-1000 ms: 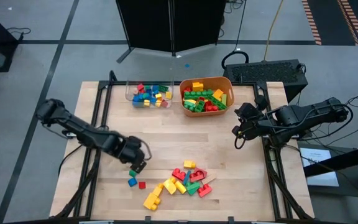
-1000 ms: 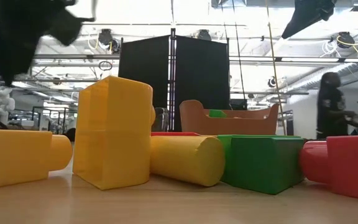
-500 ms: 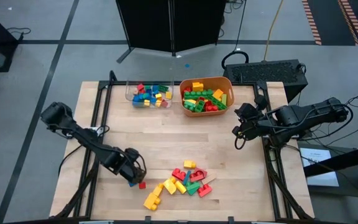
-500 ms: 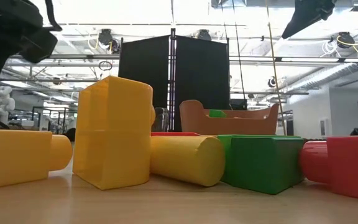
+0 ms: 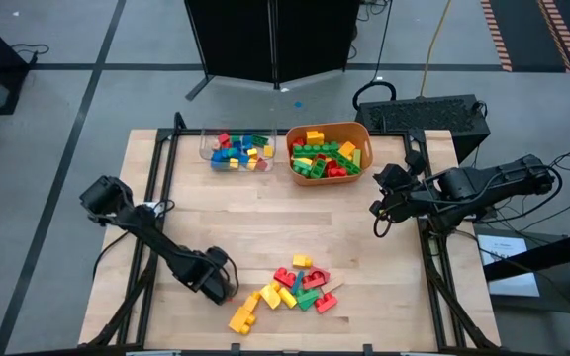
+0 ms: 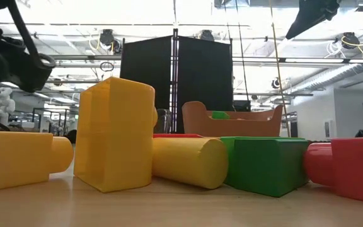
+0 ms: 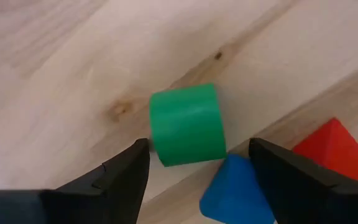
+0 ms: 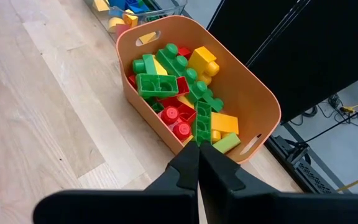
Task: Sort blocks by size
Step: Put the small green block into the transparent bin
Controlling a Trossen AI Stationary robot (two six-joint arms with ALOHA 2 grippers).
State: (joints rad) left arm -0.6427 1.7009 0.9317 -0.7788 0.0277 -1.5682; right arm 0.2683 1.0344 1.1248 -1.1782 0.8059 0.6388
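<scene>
Hovering low over the near-left part of the wooden table, the left gripper is holding its fingers apart, one on each side of a small green block that is lying on the wood without touching either finger. A small blue block is sitting just beside the green one, and a small red block is lying next to the blue one. Close by, toward the table's near edge, a loose pile of blocks in yellow, red, green and blue is waiting. At the far side, a clear plastic tray is holding small mixed-colour pieces, and the orange tub beside it is holding larger green, red and yellow bricks. The right gripper is hanging above the table's right edge with its fingers pressed together and gripping nothing, pointing toward the tub.
</scene>
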